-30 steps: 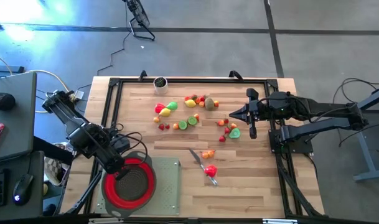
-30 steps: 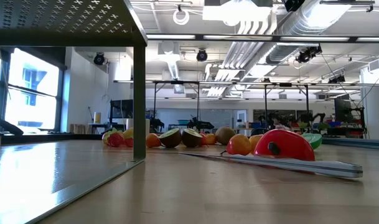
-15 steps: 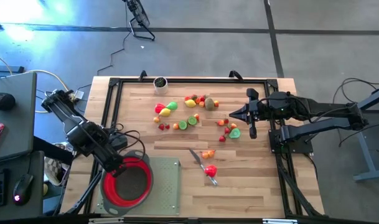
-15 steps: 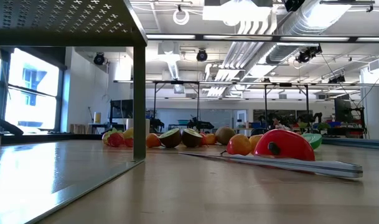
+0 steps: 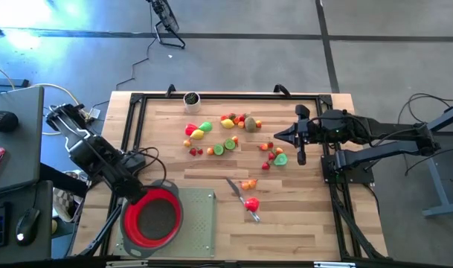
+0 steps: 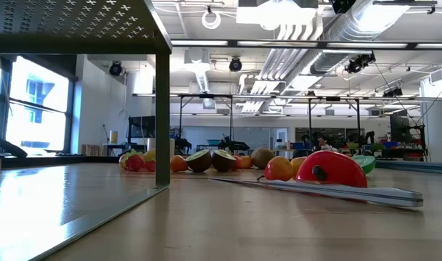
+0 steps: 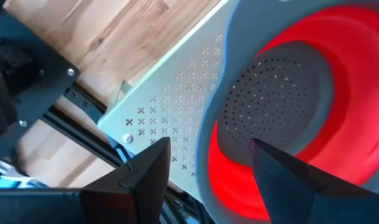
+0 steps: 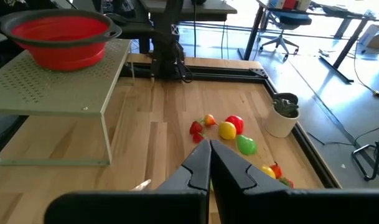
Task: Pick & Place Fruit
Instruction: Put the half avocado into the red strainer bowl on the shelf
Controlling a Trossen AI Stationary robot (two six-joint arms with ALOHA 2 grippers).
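High view first: the fruit point(image 5: 227, 134) lies scattered across the far half of the table, thickest toward the far middle, with a few pieces by the knife point(image 5: 241, 199) nearer the centre. The left claw point(image 5: 131, 195) hangs over the far left rim of the strainer point(image 5: 152, 218), which sits on a perforated stand point(image 5: 200, 223) at the near left corner. The right claw point(image 5: 280, 137) hovers just beside the fruit at the right edge.

Low view: no arm shows here. What it does give is height, with halved and whole pieces rounded and sitting low on the wood, and a red half point(image 6: 331, 171) resting against the knife blade. These look light, hard and smooth, so likely to roll or squirt out; best pinched across the middle, one at a time.

Left wrist view: the left claw's fingers point(image 7: 145, 171) stand parted, nothing between them, straddling the strainer's grey rim. Only here do you see the strainer's holes, and no fruit in the part shown.

Right wrist view: the right claw's fingers point(image 8: 198, 165) are pressed together, empty, aimed at a cluster of fruit beside a small cup point(image 8: 282, 115) near the far edge.
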